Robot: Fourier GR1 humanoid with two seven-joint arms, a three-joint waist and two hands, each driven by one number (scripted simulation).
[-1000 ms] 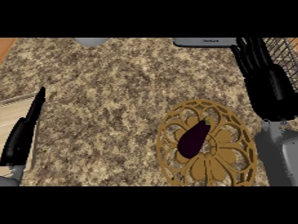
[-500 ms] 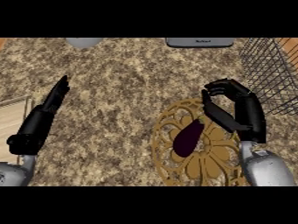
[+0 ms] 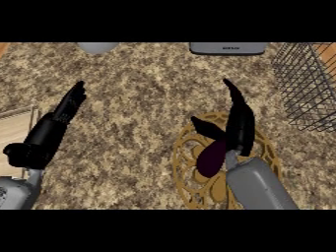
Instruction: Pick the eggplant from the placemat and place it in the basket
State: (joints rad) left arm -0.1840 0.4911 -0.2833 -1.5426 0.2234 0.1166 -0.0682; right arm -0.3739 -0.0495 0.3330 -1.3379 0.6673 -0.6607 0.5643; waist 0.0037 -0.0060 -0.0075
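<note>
Your right hand (image 3: 237,122) hangs over the placemat (image 3: 188,172) — fingers straight, thumb spread — just beside the eggplant (image 3: 211,157). Left hand (image 3: 54,130) flat, straight-fingered; basket (image 3: 312,88) far right.

The right hand (image 3: 237,123) and its grey forearm (image 3: 257,186) cover the 3 o'clock half of the round gold placemat (image 3: 188,162), and the placemat's 6 o'clock rim runs out of the view. Most of the eggplant (image 3: 213,157) shows; only its stem end lies under the hand, so contact cannot be told. The wire basket (image 3: 312,88) at 2 o'clock is cut by the edge. At 12 o'clock a pale round object (image 3: 97,47) and a grey appliance (image 3: 227,48) are cropped, its label too small to read.
</note>
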